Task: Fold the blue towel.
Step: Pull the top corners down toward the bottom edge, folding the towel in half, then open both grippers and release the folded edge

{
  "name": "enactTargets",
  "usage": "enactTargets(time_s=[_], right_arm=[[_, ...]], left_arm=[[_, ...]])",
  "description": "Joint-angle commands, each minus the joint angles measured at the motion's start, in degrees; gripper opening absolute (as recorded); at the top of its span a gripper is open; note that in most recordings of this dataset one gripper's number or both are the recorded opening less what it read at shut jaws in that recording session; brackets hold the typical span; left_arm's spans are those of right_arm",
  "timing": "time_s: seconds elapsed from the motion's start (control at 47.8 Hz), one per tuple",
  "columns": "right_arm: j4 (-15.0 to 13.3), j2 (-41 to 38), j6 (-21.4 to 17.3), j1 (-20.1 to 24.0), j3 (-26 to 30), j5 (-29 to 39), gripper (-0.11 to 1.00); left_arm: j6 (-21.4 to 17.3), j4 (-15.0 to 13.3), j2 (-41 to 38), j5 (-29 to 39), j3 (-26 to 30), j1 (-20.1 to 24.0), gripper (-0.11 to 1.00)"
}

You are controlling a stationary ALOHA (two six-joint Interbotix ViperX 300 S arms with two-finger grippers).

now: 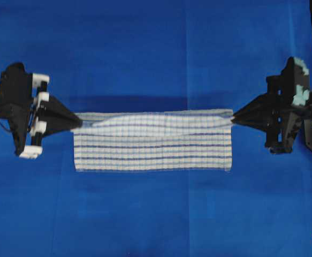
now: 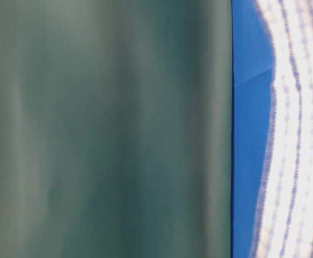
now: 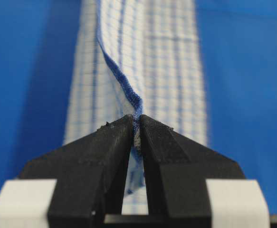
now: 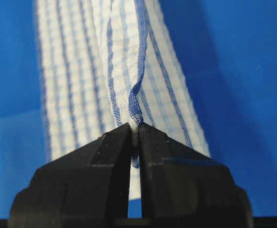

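The left gripper (image 1: 76, 122) pinches the blue towel (image 1: 153, 145) at its 9 o'clock corner; the right gripper (image 1: 234, 119) pinches the 3 o'clock corner. Between them the far edge is stretched taut and raised, the rest lying on the blue worktop (image 1: 156, 214), mid-frame.

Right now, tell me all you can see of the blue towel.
The blue towel is white woven cloth with thin dark and light blue stripes forming a faint check. It forms a long band stretched between the arms. The left gripper and right gripper each pinch a far-edge corner in shut jaws. The near part looks flat on the blue covering.
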State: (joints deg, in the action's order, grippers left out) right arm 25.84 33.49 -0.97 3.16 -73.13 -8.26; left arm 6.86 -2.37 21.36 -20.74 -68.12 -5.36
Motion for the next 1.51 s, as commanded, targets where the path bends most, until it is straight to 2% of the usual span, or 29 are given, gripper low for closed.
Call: enactTargets(time_s=[0.0,0.23,0.545,0.754,0.796,0.88,0.984,1.089,1.173,1.361,1.487], right_arm=[[1.41,-1.67,0.00,1.67,1.14,-0.62,0.07],[4.83,-8.09,0.00,5.89,2.90,-2.55,0.07],[5.80,-12.22,0.00,8.61,4.83,-2.20,0.08],[7.12,-12.22,0.00,13.01,4.83,-0.35,0.26],[7.56,-12.30,0.00,13.27,4.83,-0.35,0.34],[7.82,-12.22,0.00,13.27,4.83,-0.26,0.50],[7.82,-12.22,0.00,13.27,4.83,-0.62,0.71],[7.82,-12.22,0.09,13.27,4.75,-0.70,0.84],[7.82,-12.22,0.09,13.27,4.83,-0.97,0.83],[7.65,-12.22,0.70,13.18,4.83,-2.46,0.82],[7.03,-11.87,2.46,11.43,4.66,-5.45,0.82]], left_arm=[[0.09,-0.09,-0.62,-0.88,0.53,-1.85,0.06],[0.26,-0.18,-4.13,-0.88,1.14,-3.52,0.06],[0.97,-0.09,-6.42,-0.88,1.76,-4.92,0.06],[5.10,-0.09,-6.50,-0.88,1.85,-8.35,0.07],[5.89,-0.18,-6.50,-0.88,1.85,-8.61,0.09],[7.12,-0.18,-6.50,-0.88,1.85,-8.79,0.20],[7.38,-0.18,-6.50,-0.88,1.93,-8.88,0.45],[7.38,-0.09,-6.42,-0.79,1.93,-8.79,0.65],[7.38,-0.09,-6.33,-0.70,1.93,-8.79,0.72],[6.86,-0.09,-6.15,-0.62,2.11,-8.17,0.68],[6.33,-0.09,-5.01,-0.18,2.90,-4.48,0.68]])
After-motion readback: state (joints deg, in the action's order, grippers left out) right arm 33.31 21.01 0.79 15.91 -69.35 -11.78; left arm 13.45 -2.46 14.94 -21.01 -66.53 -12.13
